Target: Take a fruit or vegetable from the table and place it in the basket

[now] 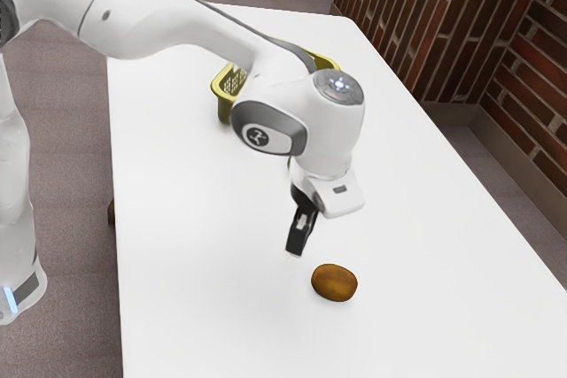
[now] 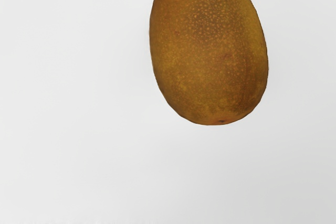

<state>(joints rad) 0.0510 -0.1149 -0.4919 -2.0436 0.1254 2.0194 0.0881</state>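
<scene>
White table, with your robot arm (image 1: pixel 159 6) reaching over the table (image 1: pixel 177 263) and partly hiding the yellow basket (image 1: pixel 223 111). Your black gripper (image 1: pixel 296 250): jaw spacing cannot be told. Brown fruit (image 1: pixel 334 282): on the table, near your gripper.

Air separates jaws from brown fruit (image 1: pixel 334 283); no basket walls bar sideways entry.

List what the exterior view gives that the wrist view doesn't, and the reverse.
Exterior view adds: the yellow basket, partly hidden behind the white arm; the black tool; the brick wall; the floor.

Wrist view adds: close skin detail on the brown fruit, with pale speckles and a small dark spot at one end.

Shared: that fruit, lying on the white table.
</scene>
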